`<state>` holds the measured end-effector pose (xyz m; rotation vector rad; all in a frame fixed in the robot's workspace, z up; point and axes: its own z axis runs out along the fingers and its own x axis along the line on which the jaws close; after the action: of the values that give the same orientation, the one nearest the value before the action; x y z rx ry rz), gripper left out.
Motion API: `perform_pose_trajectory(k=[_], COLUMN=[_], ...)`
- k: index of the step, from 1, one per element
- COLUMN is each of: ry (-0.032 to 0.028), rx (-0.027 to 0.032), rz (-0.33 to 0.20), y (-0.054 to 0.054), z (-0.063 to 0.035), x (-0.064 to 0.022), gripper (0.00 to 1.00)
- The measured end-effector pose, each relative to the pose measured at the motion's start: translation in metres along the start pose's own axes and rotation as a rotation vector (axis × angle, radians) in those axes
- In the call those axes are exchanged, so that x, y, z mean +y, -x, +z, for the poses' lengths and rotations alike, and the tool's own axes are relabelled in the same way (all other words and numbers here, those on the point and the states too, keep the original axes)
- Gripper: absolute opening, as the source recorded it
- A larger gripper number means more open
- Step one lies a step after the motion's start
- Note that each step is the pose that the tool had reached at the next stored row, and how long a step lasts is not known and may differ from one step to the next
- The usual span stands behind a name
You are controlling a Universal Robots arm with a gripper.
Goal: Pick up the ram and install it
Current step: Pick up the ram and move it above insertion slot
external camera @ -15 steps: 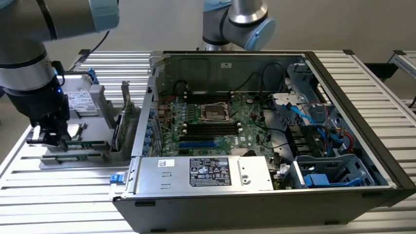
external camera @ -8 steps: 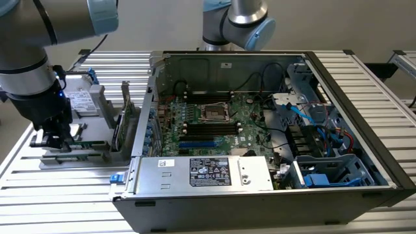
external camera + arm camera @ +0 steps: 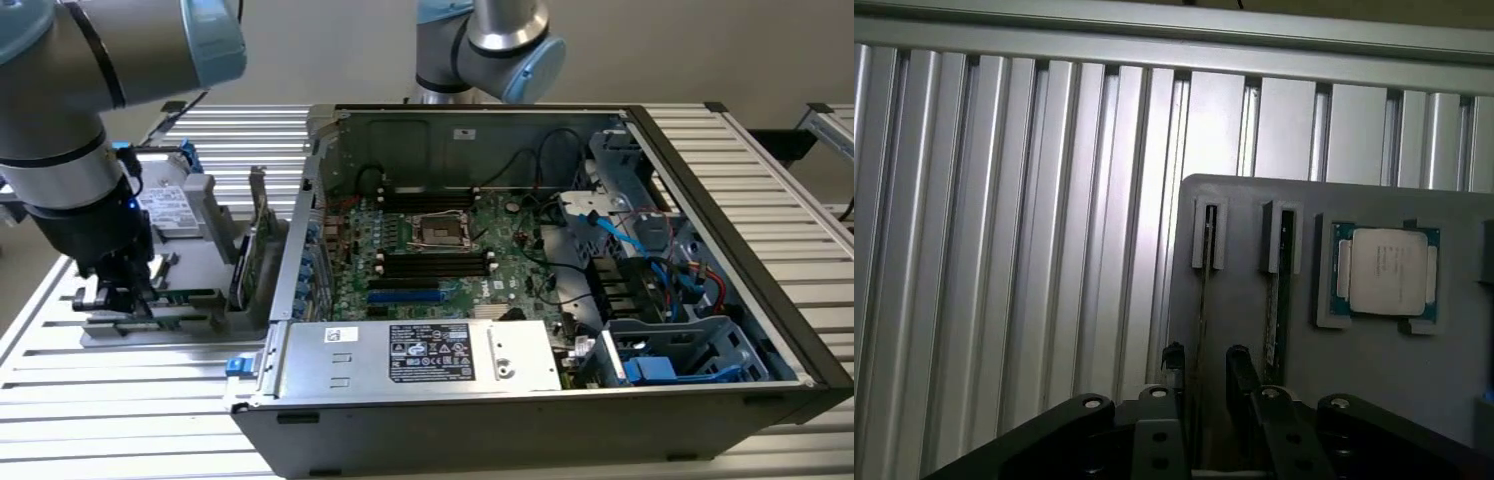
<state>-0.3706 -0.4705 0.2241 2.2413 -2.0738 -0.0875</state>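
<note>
A ram [image 3: 1201, 300] stands on edge in a slotted holder on the grey tray [image 3: 1254, 400], seen as a thin dark line. My gripper [image 3: 1204, 358] hangs just over it, one black finger on each side with a small gap to the stick, so it is open and touches nothing. A second ram [image 3: 1274, 300], green along its edge, stands in the neighbouring holder. In the exterior view my gripper [image 3: 114, 295] is low over the tray [image 3: 147, 330] at the exterior view's left, with a green ram [image 3: 191, 294] beside it. Black memory slots [image 3: 434, 265] lie on the motherboard.
A square silver processor [image 3: 1384, 270] sits in a recess of the tray. The open computer case [image 3: 534, 300] is at the exterior view's right of the tray, its power supply [image 3: 427, 355] in front. A hard drive [image 3: 174, 205] rests behind the gripper. Ribbed aluminium table [image 3: 1004, 250] surrounds the tray.
</note>
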Motion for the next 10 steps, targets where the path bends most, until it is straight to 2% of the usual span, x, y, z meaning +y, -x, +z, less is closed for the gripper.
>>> perform_pose_trajectory(k=[10], ry=[-0.0022], rx=[0.0039], rz=[-0.036], y=[0.000], z=[0.0180], x=[-0.0018], gripper=[0.31])
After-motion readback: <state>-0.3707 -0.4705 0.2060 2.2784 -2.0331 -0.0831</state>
